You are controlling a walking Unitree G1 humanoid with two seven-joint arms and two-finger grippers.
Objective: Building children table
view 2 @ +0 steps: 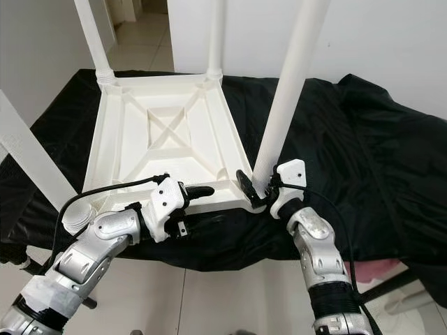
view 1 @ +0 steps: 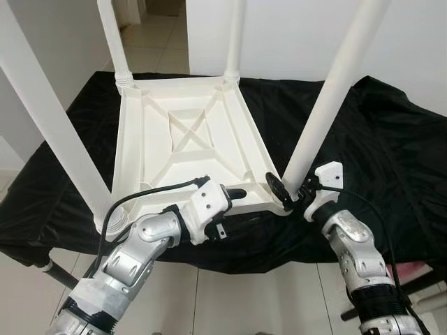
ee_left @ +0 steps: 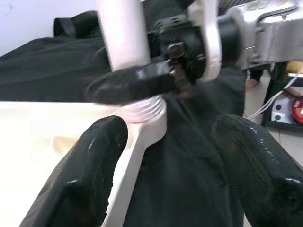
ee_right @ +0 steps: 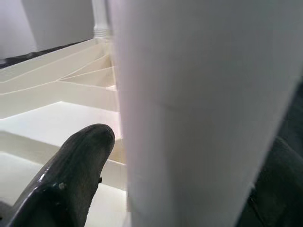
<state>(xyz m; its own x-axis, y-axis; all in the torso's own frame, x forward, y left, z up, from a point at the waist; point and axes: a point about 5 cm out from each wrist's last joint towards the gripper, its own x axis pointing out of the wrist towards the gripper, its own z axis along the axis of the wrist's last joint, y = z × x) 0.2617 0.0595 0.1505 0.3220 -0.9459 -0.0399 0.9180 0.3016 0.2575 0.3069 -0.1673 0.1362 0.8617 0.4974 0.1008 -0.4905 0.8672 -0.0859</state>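
Left eye view: a white plastic children's table (view 1: 188, 139) lies upside down on a black cloth (view 1: 377, 139) that covers the surface, its four legs pointing up. The right tool (view 1: 288, 190) sits at the base of the near right leg (view 1: 328, 105), one black finger on either side of it, holding it. The left tool (view 1: 234, 197) is at the near rim of the tabletop, just to the left of that same corner, with one finger lying along the rim.

Right eye view: the same scene; the near left leg (view 2: 31, 157) slants up beside the left arm.

Left wrist view: the left tool's two fingers (ee_left: 80, 184) stand wide apart, with the tabletop's corner socket and the threaded foot of the leg between and beyond them; the right tool's finger crosses in front of the leg.

Right wrist view: the leg stands close between the right tool's fingers (ee_right: 71, 184), with the ribbed underside of the tabletop beyond.
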